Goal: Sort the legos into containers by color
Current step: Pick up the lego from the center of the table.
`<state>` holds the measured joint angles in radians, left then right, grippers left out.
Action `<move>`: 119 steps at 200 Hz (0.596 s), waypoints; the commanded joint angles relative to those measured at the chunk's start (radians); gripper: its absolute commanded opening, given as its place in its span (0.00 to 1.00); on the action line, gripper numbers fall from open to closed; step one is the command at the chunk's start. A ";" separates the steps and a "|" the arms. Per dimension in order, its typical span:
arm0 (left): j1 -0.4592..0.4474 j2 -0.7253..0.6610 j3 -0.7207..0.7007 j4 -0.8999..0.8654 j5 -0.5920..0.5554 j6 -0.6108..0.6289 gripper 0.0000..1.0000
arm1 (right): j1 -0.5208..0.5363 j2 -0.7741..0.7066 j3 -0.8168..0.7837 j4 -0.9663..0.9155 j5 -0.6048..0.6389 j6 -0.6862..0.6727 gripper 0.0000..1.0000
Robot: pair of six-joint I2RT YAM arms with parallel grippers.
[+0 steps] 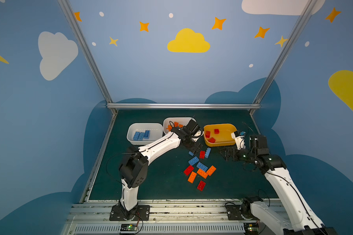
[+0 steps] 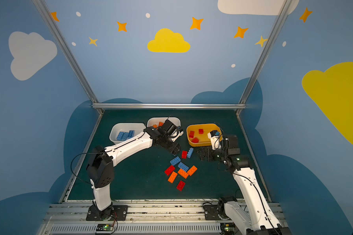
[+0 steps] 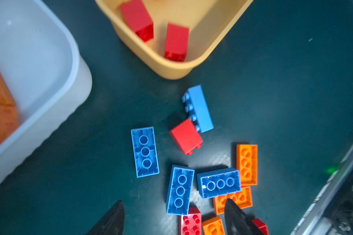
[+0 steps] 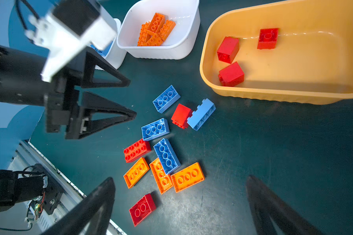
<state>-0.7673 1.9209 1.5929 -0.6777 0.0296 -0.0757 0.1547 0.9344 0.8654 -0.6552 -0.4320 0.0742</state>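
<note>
Several loose legos in blue, orange and red lie in a cluster mid-mat, also seen in the right wrist view. A white container holds blue bricks. A second white container holds orange bricks. The yellow container holds three red bricks. My left gripper hovers open over the cluster's far end, nothing held; a blue brick lies on the mat below its fingers. My right gripper stands wide open and empty, right of the cluster, near the yellow container.
The metal frame rail bounds the mat at the back, and a slotted rail runs along the front. The two arms' grippers are close together, as the left gripper shows in the right wrist view.
</note>
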 commanded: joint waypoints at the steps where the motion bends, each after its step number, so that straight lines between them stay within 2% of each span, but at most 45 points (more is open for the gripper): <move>1: -0.001 0.029 -0.024 0.052 -0.088 -0.004 0.76 | 0.006 -0.012 -0.015 0.005 -0.027 0.004 0.98; 35: 0.000 0.129 0.007 0.072 -0.167 0.011 0.75 | 0.014 -0.014 -0.023 0.005 -0.025 0.007 0.98; 92: 0.010 0.264 0.103 0.086 -0.134 0.012 0.74 | 0.014 0.000 -0.022 0.010 -0.019 0.003 0.98; 119: 0.014 0.316 0.146 0.086 -0.126 0.004 0.67 | 0.014 0.014 -0.021 0.017 -0.024 0.000 0.98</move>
<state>-0.7609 2.2051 1.6936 -0.6033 -0.1043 -0.0723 0.1619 0.9382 0.8524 -0.6525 -0.4438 0.0742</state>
